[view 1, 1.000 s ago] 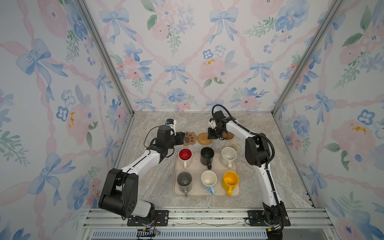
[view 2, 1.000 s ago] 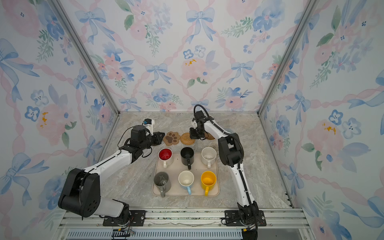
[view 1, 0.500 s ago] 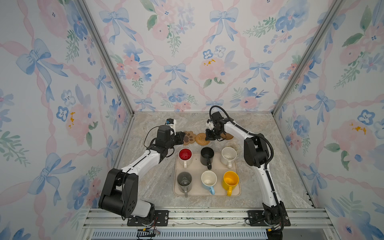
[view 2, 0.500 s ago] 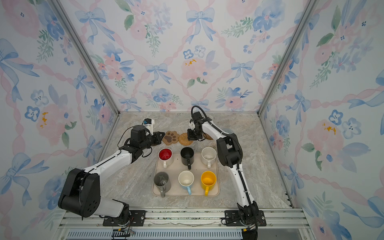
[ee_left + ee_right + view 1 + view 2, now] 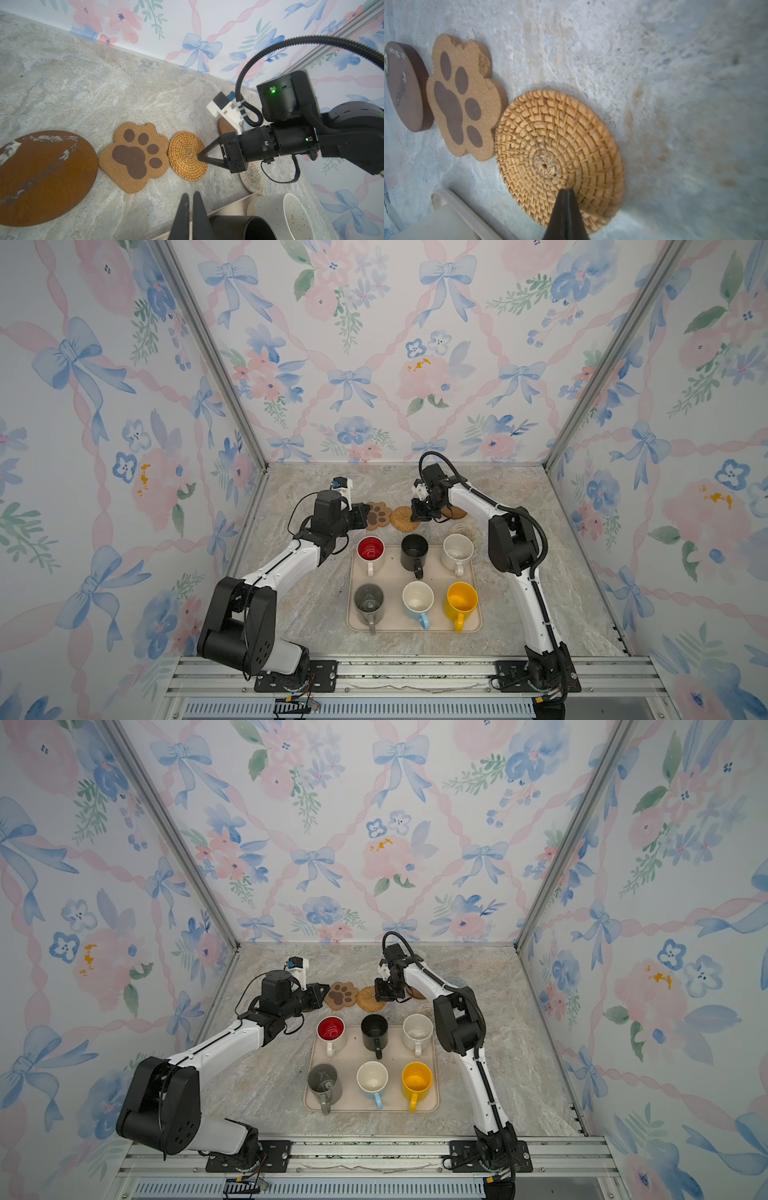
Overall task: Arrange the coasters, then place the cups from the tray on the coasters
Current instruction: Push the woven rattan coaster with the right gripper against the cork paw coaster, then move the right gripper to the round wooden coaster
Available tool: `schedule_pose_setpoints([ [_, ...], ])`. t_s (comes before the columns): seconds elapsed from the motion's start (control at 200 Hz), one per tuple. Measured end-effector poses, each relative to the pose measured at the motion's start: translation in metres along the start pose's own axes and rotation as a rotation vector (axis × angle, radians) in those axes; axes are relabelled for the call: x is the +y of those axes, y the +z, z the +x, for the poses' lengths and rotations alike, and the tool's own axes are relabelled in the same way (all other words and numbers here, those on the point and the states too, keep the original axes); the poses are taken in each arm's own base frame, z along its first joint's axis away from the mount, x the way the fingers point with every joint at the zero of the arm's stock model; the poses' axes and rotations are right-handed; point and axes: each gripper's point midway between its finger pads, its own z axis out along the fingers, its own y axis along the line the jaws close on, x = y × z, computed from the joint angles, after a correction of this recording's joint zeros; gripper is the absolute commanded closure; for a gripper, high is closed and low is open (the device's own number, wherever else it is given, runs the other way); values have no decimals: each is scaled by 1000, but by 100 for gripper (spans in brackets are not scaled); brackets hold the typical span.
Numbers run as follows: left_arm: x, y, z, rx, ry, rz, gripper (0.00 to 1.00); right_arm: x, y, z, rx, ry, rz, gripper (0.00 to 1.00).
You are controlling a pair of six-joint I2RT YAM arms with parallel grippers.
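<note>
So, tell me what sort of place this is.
Most likely a robot test booth dressed up as a room, not a real home: floral wallpaper panels held by bare aluminium posts, two arms bolted to a metal rail, and a marble-look tabletop carrying a tray of mugs.

Floral bow wallpaper (image 5: pixel 374 323), marble tabletop (image 5: pixel 316 610)

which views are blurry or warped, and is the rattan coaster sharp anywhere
Right wrist view: the rattan coaster is crisp, the table beyond it smears into blur. Left wrist view: rattan coaster and paw coaster both sharp. In both top views the wide lens splays the frame posts.
</note>
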Motion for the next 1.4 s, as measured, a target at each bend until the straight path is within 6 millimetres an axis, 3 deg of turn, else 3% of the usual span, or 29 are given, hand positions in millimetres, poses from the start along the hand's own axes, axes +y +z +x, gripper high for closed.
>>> schedule_pose_setpoints([
  [0.445,-4,-6,-4,-16,0,8,100,-6,-10,-3,3,17,9,100],
  [0.59,-3,-6,-2,-12,-1,6,100,-13,-27,-11,-30,30,6,100],
  [0.71,-2,-5,-1,-11,-1,5,100,-38,-59,-18,-76,76,17,92],
  [0.82,-2,-5,-1,-10,-4,6,100,-75,-95,-27,-144,137,35,67],
  [0.985,-5,-5,0,-7,-1,11,100,-132,-128,-34,-225,224,63,51],
  [1.09,-8,-4,2,-2,2,17,100,-154,-135,-36,-244,257,74,48],
  [1.22,-10,-4,3,0,4,20,100,-167,-137,-42,-263,270,65,46],
  [1.4,-11,-1,0,0,4,20,100,-184,-113,-51,-243,285,52,44],
])
